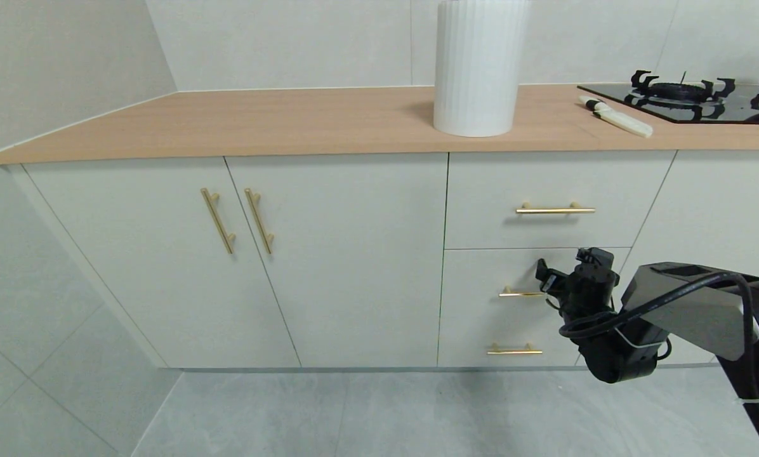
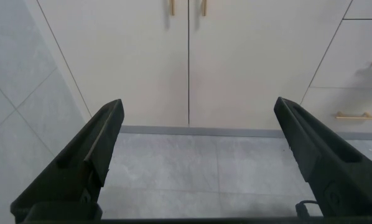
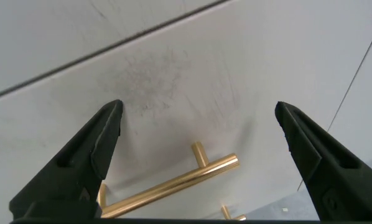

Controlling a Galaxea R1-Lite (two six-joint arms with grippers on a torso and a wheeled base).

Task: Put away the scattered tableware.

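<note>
Kitchen cabinet run seen from the head view, with both wrist views. A wooden countertop (image 1: 278,124) carries a tall white ribbed container (image 1: 478,66), standing upright. A white knife (image 1: 615,116) lies flat on the countertop just beside the near-left corner of a black gas hob (image 1: 687,101); it is well apart from the container.

Below the countertop, two cabinet doors (image 1: 240,266) meet at a pair of vertical brass handles (image 1: 217,219). To their right is a stack of three drawers, all closed: the top drawer handle (image 1: 555,209), the middle drawer handle (image 1: 519,293) and the bottom drawer handle (image 1: 514,350).

The right gripper (image 1: 570,265) is held in front of the middle drawer, at the right-hand end of its handle. Its fingers are spread wide apart and hold nothing; in the right wrist view the right gripper (image 3: 197,109) faces the drawer front with the middle drawer handle (image 3: 173,186) lying in the gap, unclamped.

The left gripper (image 2: 197,106) is low over the grey tiled floor (image 2: 198,180), facing the base of the cabinet doors (image 2: 142,62). Its fingers are likewise spread apart and empty.
</note>
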